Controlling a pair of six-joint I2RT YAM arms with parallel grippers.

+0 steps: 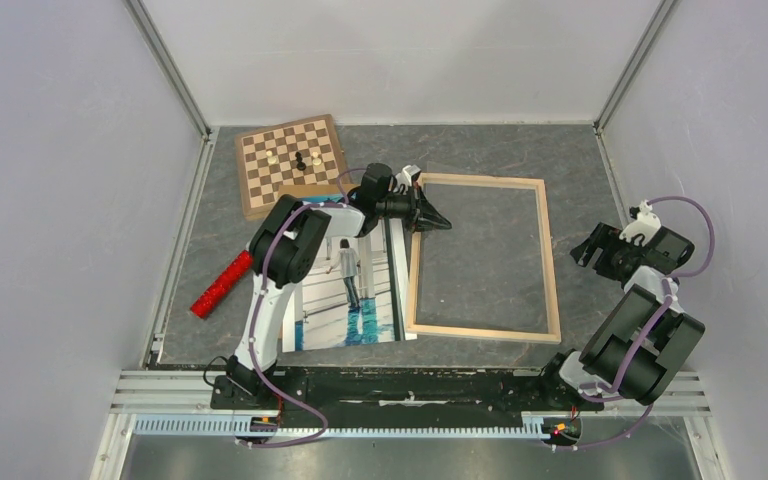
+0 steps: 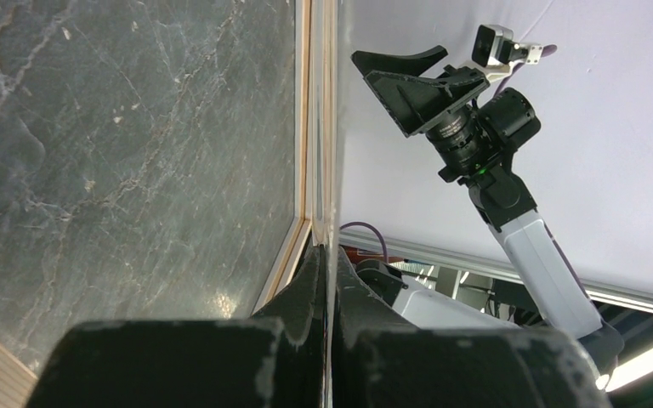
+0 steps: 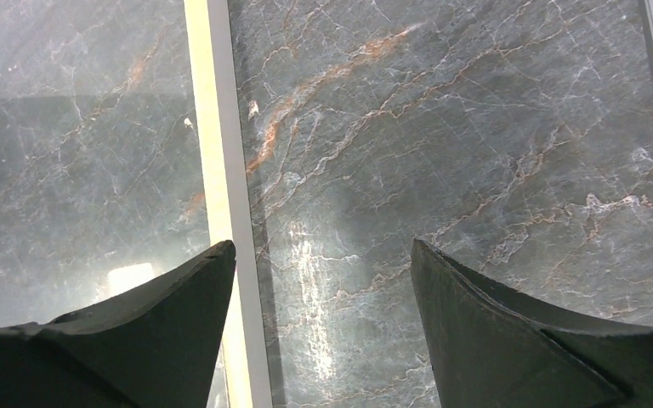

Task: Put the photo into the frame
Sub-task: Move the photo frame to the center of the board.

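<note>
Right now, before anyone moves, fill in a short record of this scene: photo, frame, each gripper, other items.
photo: picture side up on the table, left of the frame, not yet inside it
frame: flat on the table, empty
left gripper: shut on a clear sheet's edge, by the frame's far left corner
right gripper: open, holding nothing, by the frame's right bar
other items: chessboard with pieces, far left; red cylinder left of the photo

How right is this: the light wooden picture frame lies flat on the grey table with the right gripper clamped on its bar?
Not quite. The right gripper is open and holds nothing, as the right wrist view shows; the light wooden frame does lie flat on the table.
</note>
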